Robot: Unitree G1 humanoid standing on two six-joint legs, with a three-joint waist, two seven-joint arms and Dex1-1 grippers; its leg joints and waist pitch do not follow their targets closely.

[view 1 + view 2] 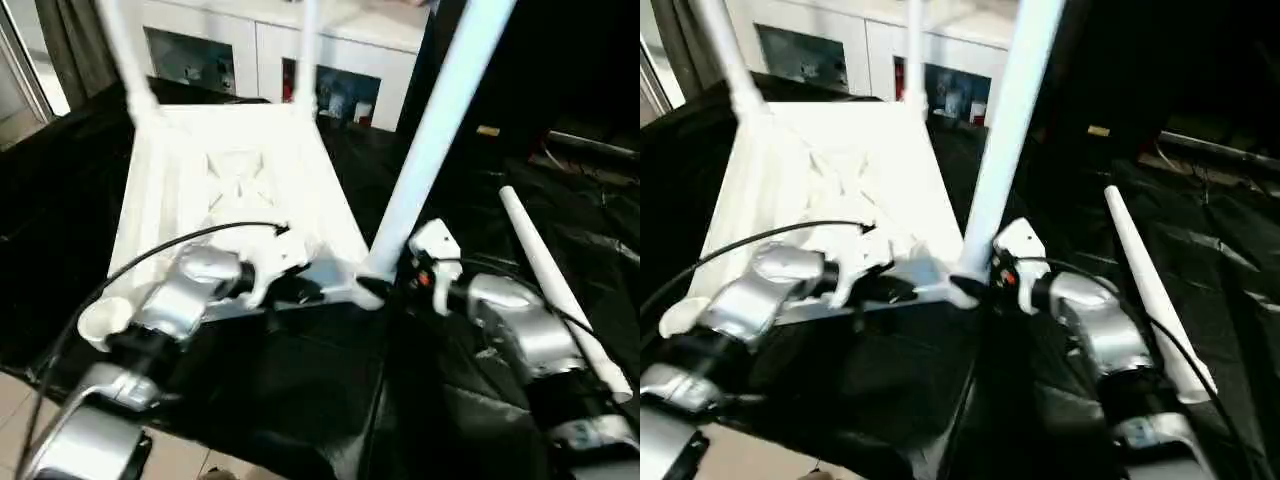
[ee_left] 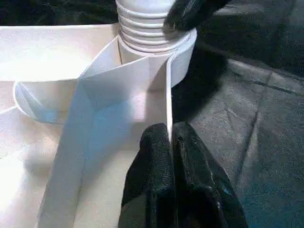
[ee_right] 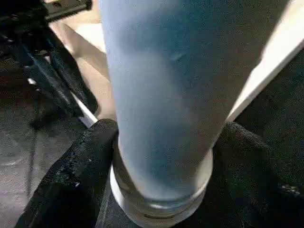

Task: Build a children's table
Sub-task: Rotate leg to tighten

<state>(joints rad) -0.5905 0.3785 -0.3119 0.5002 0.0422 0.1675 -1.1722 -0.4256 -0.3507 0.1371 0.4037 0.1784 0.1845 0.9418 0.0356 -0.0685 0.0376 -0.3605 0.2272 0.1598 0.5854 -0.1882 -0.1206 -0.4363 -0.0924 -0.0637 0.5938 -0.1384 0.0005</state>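
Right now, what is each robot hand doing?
Left end effector: shut on the white plastic tabletop's rim.
Right end effector: around the white tube leg.

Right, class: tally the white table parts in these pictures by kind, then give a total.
Table top: 1
Legs standing in corner sockets: 3
Loose leg lying on the black cloth: 1
Total: 5

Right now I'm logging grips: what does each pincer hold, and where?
Left pincer is shut on the table top's thin side wall near the corner socket. Right pincer straddles the standing leg at its collared base.
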